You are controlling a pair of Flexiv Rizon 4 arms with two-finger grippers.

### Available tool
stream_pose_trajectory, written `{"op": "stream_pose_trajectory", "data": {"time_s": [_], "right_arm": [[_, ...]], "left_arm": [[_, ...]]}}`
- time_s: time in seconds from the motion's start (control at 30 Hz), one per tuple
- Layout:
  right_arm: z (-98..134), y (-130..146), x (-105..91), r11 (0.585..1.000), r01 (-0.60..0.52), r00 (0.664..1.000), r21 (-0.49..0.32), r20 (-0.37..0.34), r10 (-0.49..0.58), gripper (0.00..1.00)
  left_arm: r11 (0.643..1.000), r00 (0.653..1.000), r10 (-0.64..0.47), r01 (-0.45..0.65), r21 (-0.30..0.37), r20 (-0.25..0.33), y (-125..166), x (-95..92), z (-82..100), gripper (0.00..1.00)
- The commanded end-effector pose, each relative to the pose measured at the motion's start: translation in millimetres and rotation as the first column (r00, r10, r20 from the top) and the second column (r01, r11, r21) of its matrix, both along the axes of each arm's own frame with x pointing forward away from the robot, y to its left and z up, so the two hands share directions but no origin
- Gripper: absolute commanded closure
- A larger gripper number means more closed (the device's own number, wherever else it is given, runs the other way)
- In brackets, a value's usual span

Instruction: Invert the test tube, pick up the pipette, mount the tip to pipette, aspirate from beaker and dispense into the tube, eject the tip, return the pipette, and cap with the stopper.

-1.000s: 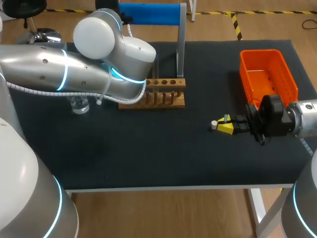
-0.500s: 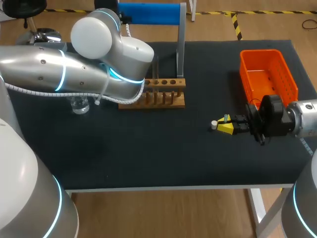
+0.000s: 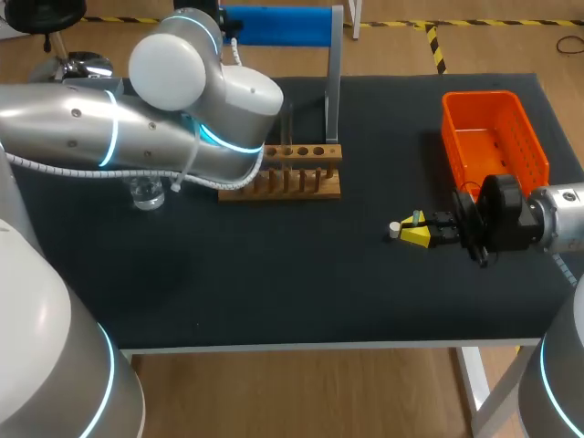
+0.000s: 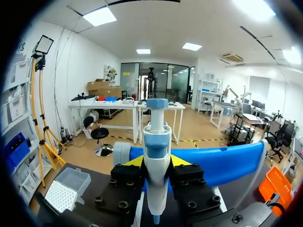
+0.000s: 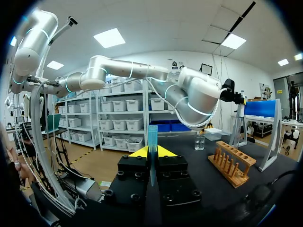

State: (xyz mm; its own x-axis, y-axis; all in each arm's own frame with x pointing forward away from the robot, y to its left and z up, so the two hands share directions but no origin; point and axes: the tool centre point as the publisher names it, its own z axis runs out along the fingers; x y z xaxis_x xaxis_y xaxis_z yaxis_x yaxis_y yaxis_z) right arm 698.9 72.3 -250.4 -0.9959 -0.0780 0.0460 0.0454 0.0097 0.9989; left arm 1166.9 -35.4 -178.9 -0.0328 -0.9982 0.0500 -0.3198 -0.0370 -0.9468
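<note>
In the left wrist view my left gripper [image 4: 156,161] is shut on the white and blue pipette [image 4: 156,142], which stands upright between its yellow tips in front of the blue stand [image 4: 222,163]. In the head view my own left arm hides that gripper, up by the blue stand [image 3: 274,26]. Right of the table's middle, my right gripper [image 3: 417,234] is shut on the thin light-blue test tube [image 5: 152,137], held upright. A small white stopper-like piece [image 3: 394,230] sits just off its fingertips. The beaker [image 3: 146,193] stands left of the wooden rack [image 3: 301,172].
An orange basket [image 3: 493,137] sits at the back right, close behind my right arm. A tip box [image 4: 61,191] lies on the table beside my left gripper. My left arm's bulky elbow [image 3: 182,100] hangs over the back left of the table.
My left arm's elbow has drifted slightly to the left. My right arm and the tube have not moved.
</note>
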Motion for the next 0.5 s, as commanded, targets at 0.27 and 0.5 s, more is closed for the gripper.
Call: {"op": "stream_pose_trajectory", "data": {"time_s": [0.27,0.5], "right_arm": [[0,0,-0.4,1.000,0.001,1.000,-0.001,0.000,-0.001,1.00],[0,0,-0.4,1.000,0.001,1.000,-0.001,0.000,-0.001,1.00]], "left_arm": [[0.973,0.975,-0.222,0.224,0.049,-0.030,-1,-6.0,31.3,1.00],[0.876,0.873,-0.482,0.482,-0.020,-0.080,-9,-10.5,43.8,1.00]]}}
